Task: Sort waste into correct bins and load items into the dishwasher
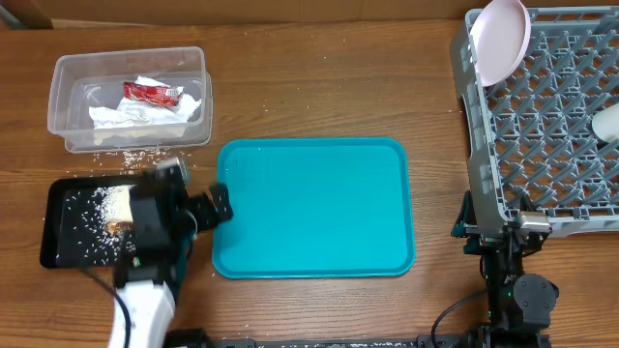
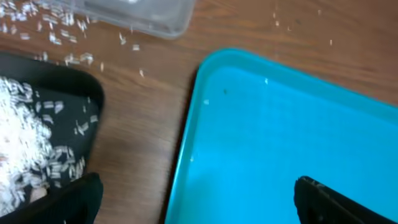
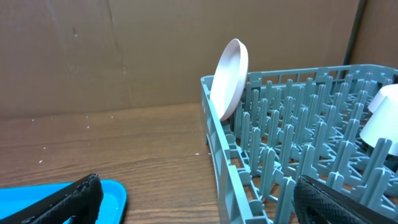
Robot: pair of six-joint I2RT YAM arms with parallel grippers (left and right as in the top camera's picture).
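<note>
Noted left tool point(image 1: 195, 188) open, empty by black tray point(image 1: 58, 208), right tool point(image 1: 495, 227) likewise by rack point(image 1: 542, 126); likely wrap-up: gather stray rice point(image 1: 131, 155) off bench point(image 1: 319, 87).

1. Clear rectangular plastic tub with rounded corners point(image 1: 68, 77), upper left of the overhead frame, upright; inside, small red shiny wrapper point(image 1: 152, 93) atop crumpled white paper napkins point(image 1: 126, 117).
2. Shallow black rectangular tray point(image 1: 60, 217), lower left, strewn with loose white rice grains point(image 1: 97, 205); more grains spilled outside, between tray and tub.
3. Large grey lattice dish rack point(image 1: 542, 145), right side; white round plate point(image 1: 503, 39) standing on edge in its upper-left corner; white cup-like piece point(image 1: 607, 124) at the right edge, cut off.
</note>
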